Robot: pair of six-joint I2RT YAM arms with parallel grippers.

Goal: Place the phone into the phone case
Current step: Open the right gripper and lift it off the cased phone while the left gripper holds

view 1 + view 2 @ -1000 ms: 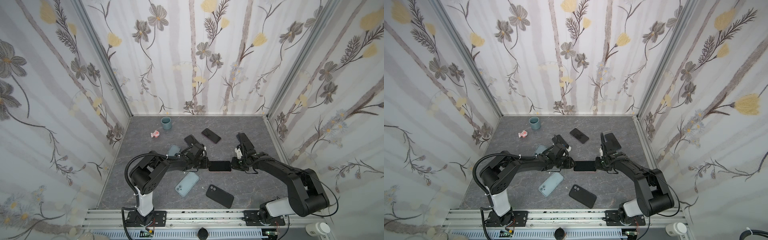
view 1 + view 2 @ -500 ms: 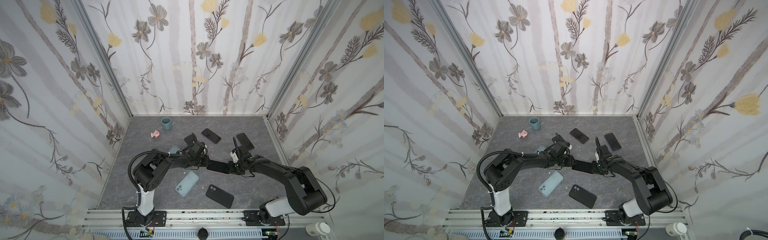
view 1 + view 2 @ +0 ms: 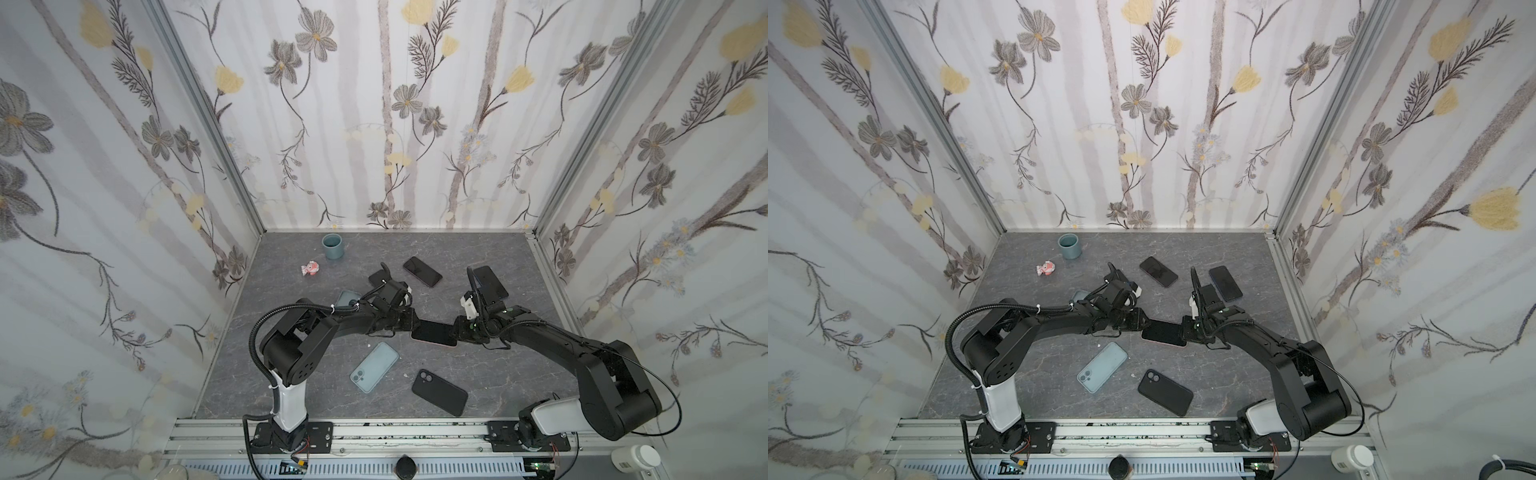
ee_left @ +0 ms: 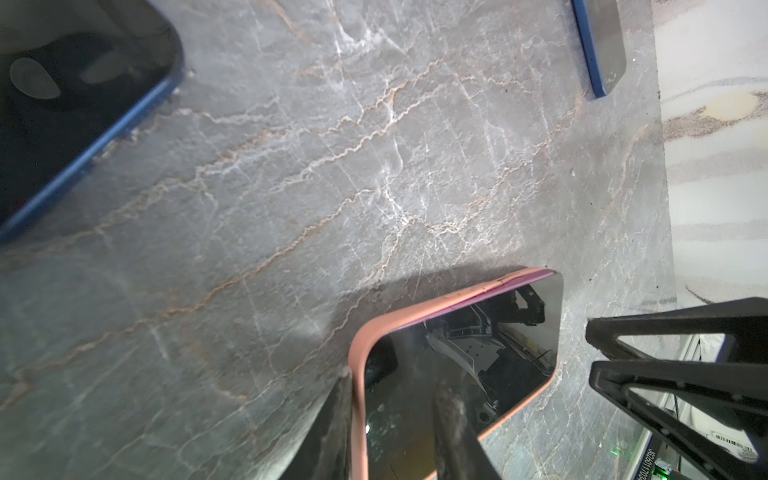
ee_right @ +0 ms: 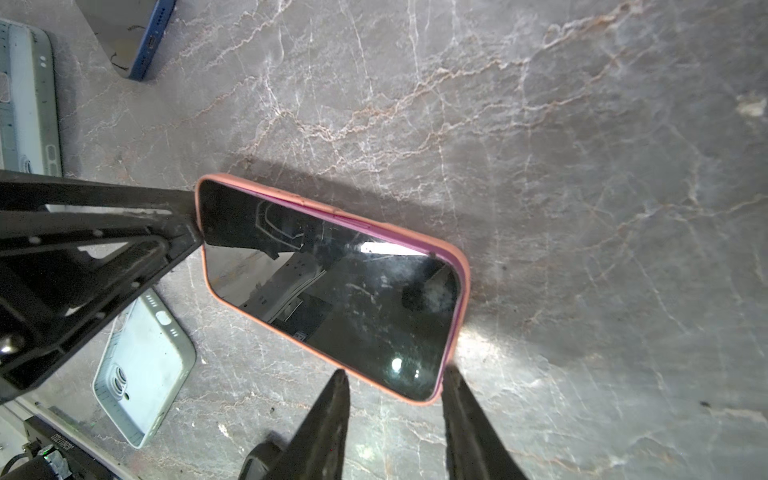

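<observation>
The phone (image 3: pixel 434 333) (image 3: pixel 1163 333), screen up, lies in a salmon phone case (image 4: pixel 415 307) mid-table. A magenta strip of its side shows above the case rim along one long edge (image 5: pixel 332 216). My left gripper (image 3: pixel 409 328) (image 4: pixel 392 382) is at one short end. One finger lies against the outside of the rim and the other on the screen. My right gripper (image 3: pixel 457 334) (image 5: pixel 395 370) is open at the opposite end. Its fingertips (image 5: pixel 449 374) straddle a corner of the case.
A pale blue case (image 3: pixel 374 368) and a black case (image 3: pixel 439 392) lie nearer the front. Dark phones (image 3: pixel 422 271) (image 3: pixel 490 282) lie behind the grippers. A teal cup (image 3: pixel 332 246) and a small pink toy (image 3: pixel 311 268) sit at the back left. Walls enclose three sides.
The phone and my right gripper shifted slightly left, and the phone now lies at a slant. My right gripper's jaws have spread off the phone's end.
</observation>
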